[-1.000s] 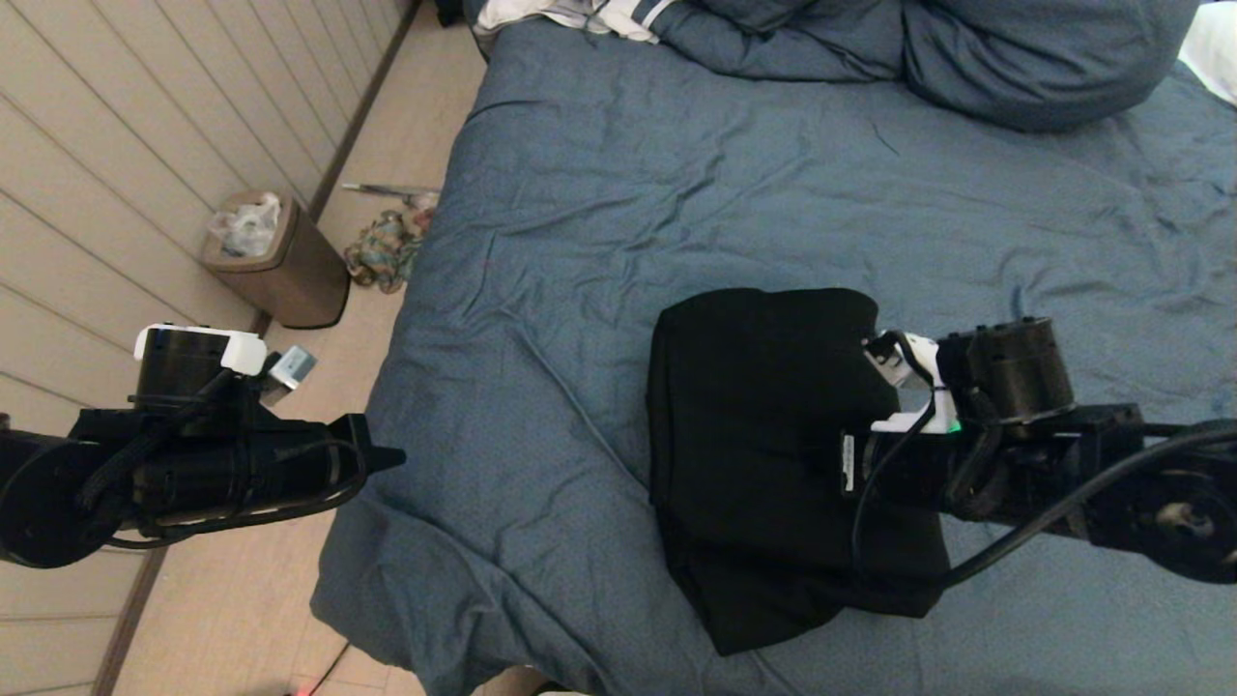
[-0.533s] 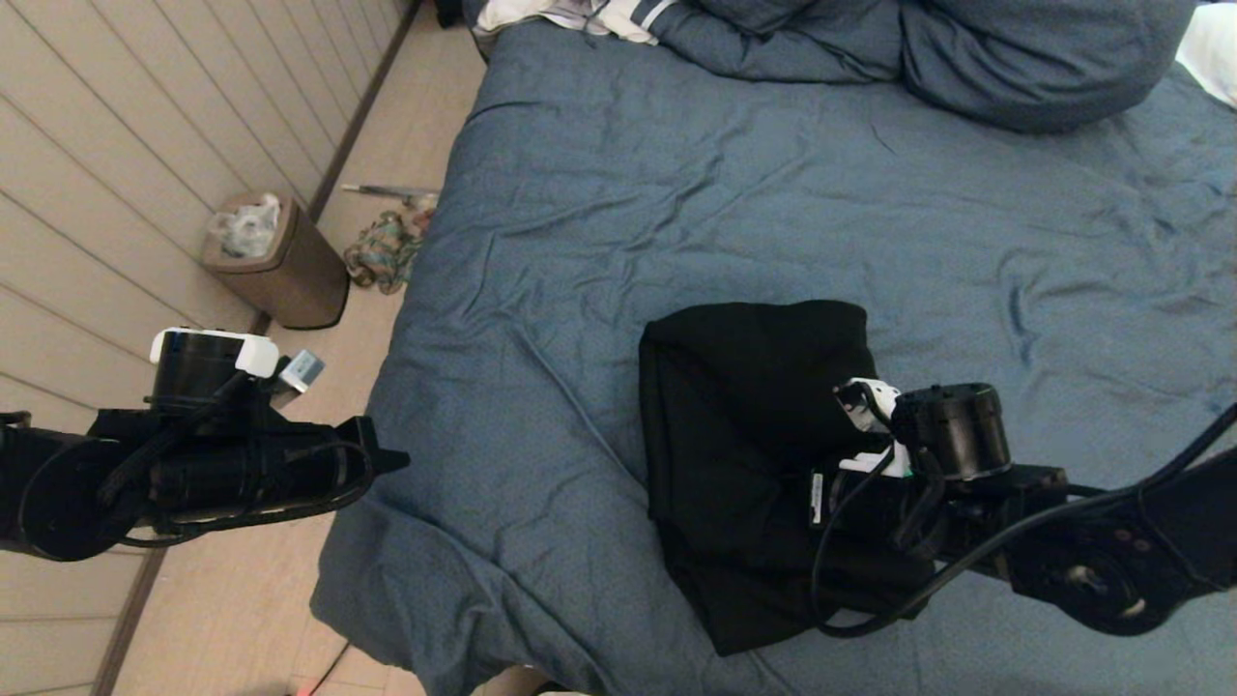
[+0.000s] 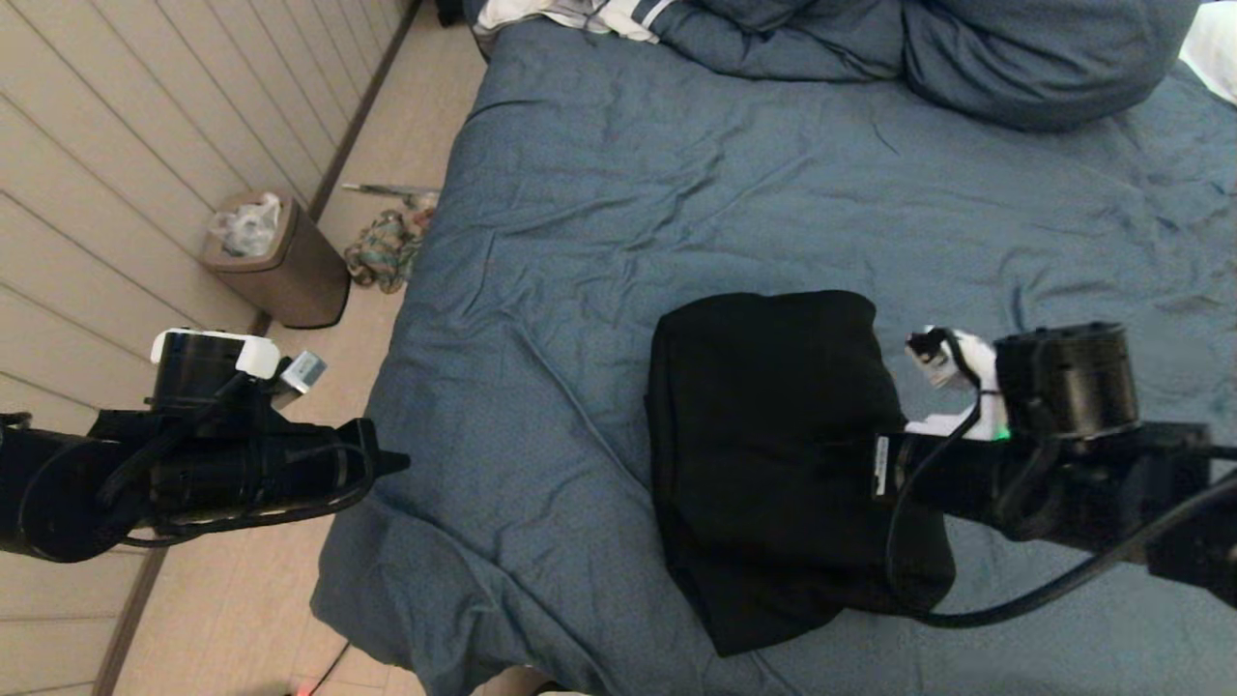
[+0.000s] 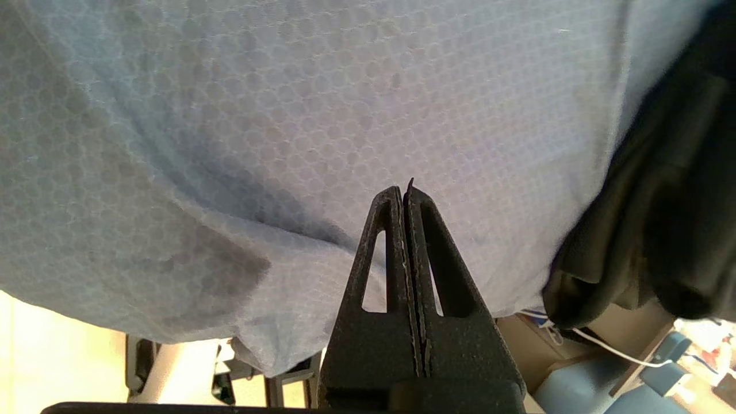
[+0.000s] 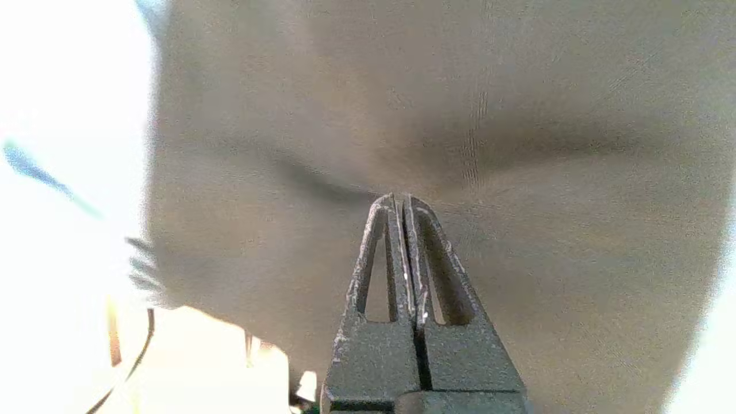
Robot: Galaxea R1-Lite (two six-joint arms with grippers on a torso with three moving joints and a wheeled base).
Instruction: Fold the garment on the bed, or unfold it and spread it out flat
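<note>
Slate-blue bedding covers the bed (image 3: 734,193), and the garment (image 3: 773,454), a black folded bundle, lies near its front edge. Over the bundle's right side hangs the right gripper (image 5: 401,198), fingers pressed together on nothing; a small white label on its arm cannot be read. Off the bed's left edge hangs the left gripper (image 4: 403,188), likewise closed and empty. On the floor stands a brown bin (image 3: 280,266).

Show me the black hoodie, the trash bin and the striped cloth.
garment (image 3: 763,454), head view, middle of the folded top.
trash bin (image 3: 290,275), head view, brown side wall.
striped cloth (image 3: 618,14), head view, striped edge.
</note>
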